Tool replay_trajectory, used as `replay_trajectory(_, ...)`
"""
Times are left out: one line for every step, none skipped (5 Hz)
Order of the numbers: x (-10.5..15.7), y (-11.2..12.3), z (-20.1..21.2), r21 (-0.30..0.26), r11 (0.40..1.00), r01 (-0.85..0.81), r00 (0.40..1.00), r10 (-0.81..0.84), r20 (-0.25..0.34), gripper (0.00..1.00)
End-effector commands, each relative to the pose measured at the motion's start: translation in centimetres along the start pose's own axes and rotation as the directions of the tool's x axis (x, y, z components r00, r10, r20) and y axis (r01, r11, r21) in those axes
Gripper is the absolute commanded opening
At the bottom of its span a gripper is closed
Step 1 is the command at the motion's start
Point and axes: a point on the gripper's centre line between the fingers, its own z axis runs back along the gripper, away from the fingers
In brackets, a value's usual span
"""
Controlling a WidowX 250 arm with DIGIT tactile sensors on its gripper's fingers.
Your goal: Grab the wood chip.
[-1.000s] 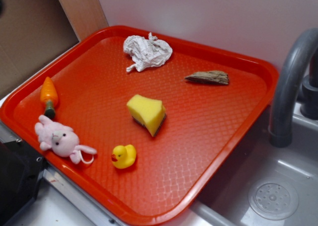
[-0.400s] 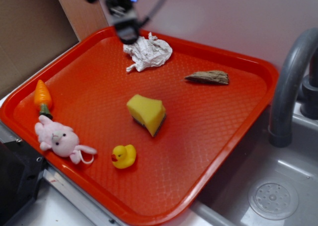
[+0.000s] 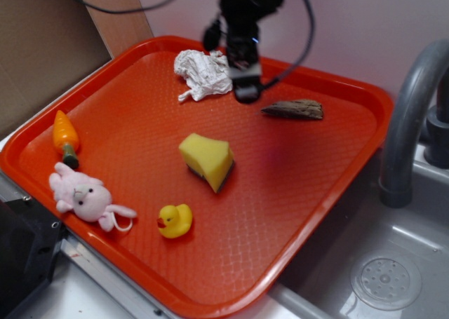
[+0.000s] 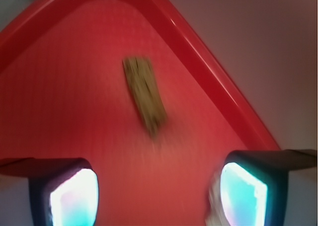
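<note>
One tray [image 3: 365, 158]; one wood chip [image 3: 295, 109], paper wad [image 3: 201, 73], sponge [image 3: 205, 160], duck [image 3: 175, 220], bunny [image 3: 84, 198], carrot [image 3: 66, 134].

- The arm [image 3: 242, 10] comes down from the top edge of the exterior view, dark and motion-blurred, with black cables looping off both sides.
- The gripper [image 3: 247, 87] points downward above the surface, touching nothing.
- In the wrist view its two fingers [image 4: 72, 196] stand well apart, nothing between them.

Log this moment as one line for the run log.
phase: approach | gripper: open, empty, above tray | target: wood chip flat on tray, untouched, ahead of jaws | nearby: crumpled paper
</note>
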Motion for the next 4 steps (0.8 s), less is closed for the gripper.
replay_trajectory(3.1, -1.2, -2.1, 0.011, 0.998, 0.056, 0.998, -0.056, 0.023, 1.00)
replay_trajectory(3.6, -1.3, -3.8, 0.028, 0.998, 0.064, 0.998, -0.064, -0.012, 1.00)
replay_trajectory(3.3, -1.2, -4.5, 0.010, 0.999, 0.046, 0.999, -0.046, 0.027, 1.00)
replay_trajectory(2.8, -1.1, -5.3, -0.020, 0.999, 0.034, 0.998, -0.033, 0.054, 0.00)
